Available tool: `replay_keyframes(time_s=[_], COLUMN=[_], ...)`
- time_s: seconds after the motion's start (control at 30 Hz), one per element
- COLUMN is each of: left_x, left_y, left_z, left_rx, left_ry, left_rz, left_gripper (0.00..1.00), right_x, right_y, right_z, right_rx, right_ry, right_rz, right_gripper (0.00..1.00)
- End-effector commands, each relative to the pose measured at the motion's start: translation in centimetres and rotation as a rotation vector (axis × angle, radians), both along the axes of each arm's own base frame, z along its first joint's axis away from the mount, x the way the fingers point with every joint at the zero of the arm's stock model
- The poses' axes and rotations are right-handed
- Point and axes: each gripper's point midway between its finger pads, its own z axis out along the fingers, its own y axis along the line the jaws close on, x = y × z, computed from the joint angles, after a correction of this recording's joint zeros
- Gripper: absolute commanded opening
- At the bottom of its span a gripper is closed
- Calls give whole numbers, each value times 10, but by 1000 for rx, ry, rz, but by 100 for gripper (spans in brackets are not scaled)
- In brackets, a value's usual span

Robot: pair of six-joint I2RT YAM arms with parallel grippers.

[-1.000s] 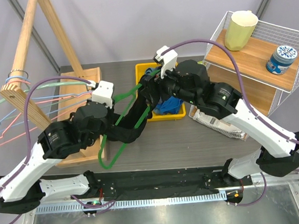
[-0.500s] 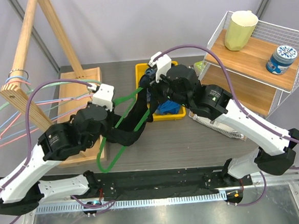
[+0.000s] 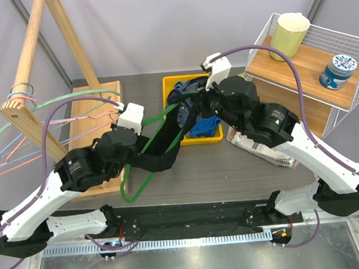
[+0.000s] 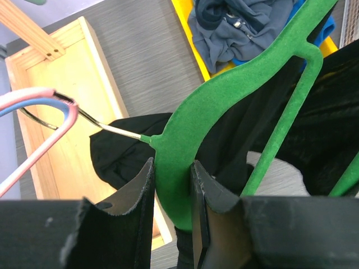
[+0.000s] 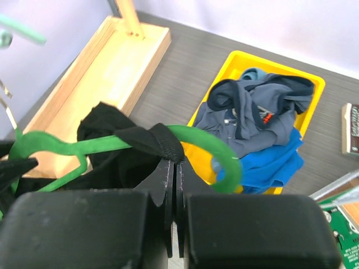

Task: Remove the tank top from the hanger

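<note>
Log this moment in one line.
left fingers: clamped on hanger | right fingers: shut on tank top strap | strap: looped over hanger arm

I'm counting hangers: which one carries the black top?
The thick green hanger, held by the left pincer; the thin pastel ones hang bare on the wooden rack.

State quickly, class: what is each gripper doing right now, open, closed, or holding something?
Left gripper: closed, holding the green hanger by its neck.
Right gripper: closed, pinching the black tank top strap.

My arms [image 3: 316, 155] are white shells with black joints. Purple cables [image 3: 247, 48] loop over both. My fingers [image 5: 161, 188] are black.
</note>
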Motion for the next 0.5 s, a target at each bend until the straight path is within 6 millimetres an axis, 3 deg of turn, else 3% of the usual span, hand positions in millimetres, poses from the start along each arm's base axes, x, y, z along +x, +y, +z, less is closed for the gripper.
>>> replay_keyframes(time_s=[0.0,0.3,0.47], left_x=[2,-6,-12], left_y=[10,22,28], left_z=[14,25,36], left_rx=[-18,-90,-160], left_ry=[-65,-135,-180], left_rz=[18,-23,-40], left_gripper=[0,0,0], right_x=[4,20,15], right_y=[-31,-76,-72], right_z=[49,33,9], right_rx=[169,62,24], right_ry=[-57,-47,5], right_rz=[-132,-348,-291], right_gripper=[1,1,1])
